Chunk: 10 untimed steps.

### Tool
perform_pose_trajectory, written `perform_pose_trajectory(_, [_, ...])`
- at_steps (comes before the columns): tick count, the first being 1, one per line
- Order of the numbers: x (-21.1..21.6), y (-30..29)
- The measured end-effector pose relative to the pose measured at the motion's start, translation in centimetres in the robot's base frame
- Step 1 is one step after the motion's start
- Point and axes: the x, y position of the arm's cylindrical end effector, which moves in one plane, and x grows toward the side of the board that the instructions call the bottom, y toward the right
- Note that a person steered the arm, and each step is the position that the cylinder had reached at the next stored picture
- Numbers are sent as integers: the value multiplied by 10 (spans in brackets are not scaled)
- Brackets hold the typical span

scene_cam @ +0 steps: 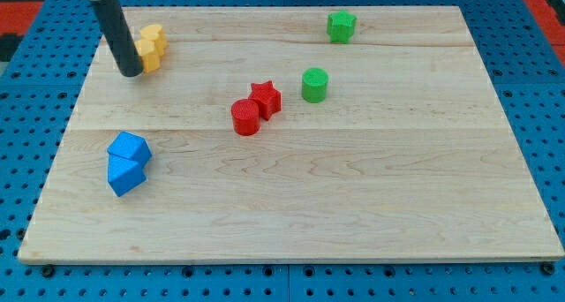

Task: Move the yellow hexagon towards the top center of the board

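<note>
Two yellow blocks sit pressed together near the board's top left. The upper one point(155, 35) is heart-shaped and the lower one point(148, 55) has flat, angled sides, so the lower one is the hexagon. My dark rod comes down from the view's top left. My tip point(131, 73) rests on the board just left of and slightly below the lower yellow block, touching it or nearly so. The rod hides part of that block's left side.
A green star-shaped block point(342, 26) lies at the top, right of centre. A green cylinder point(314, 84), a red star point(265, 98) and a red cylinder point(245, 117) lie mid-board. Two blue blocks point(129, 148) point(124, 175) touch at the left. The wooden board point(353, 214) has blue pegboard around it.
</note>
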Motion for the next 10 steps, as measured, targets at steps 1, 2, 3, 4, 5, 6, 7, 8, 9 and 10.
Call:
perform_pose_trajectory(1, [-27, 7])
perform_pose_trajectory(2, [-28, -45])
perform_pose_trajectory(3, [-44, -35])
perform_pose_trajectory(4, [-47, 12])
perform_pose_trajectory(5, [-44, 92])
perform_pose_trajectory(6, [-45, 109])
perform_pose_trajectory(7, [-55, 106])
perform_pose_trajectory(8, [-42, 99])
perform_pose_trajectory(9, [-80, 87])
perform_pose_trajectory(10, [-88, 90])
